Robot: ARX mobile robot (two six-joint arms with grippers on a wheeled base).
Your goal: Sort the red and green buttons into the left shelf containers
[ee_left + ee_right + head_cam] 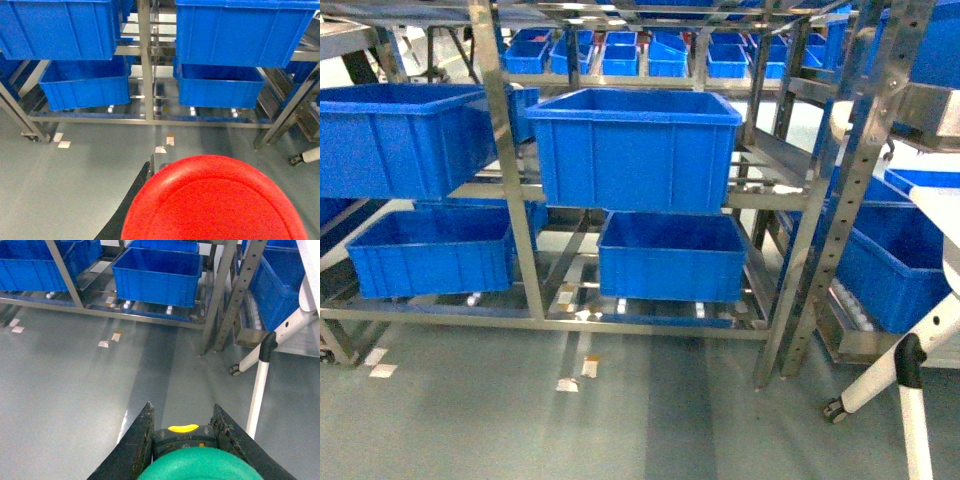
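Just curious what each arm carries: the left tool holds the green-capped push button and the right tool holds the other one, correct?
Not quite: the left tool holds the red mushroom-capped push button, as the left wrist view shows. The green-capped push button sits in the right tool.

**Caps fill the wrist views; red button's body and most of left gripper hidden**

The red button (215, 200) shows only its cap, cut off by the lower edge; its body cannot be seen. It hides nearly all of the left gripper (150, 172), leaving one dark sliver. The green button (200, 465) is also cropped at the bottom, and the right gripper (184, 427) runs off frame. Neither gripper appears in the head view. Small pale items under the shelf bins (632, 150) are too blurred to identify.
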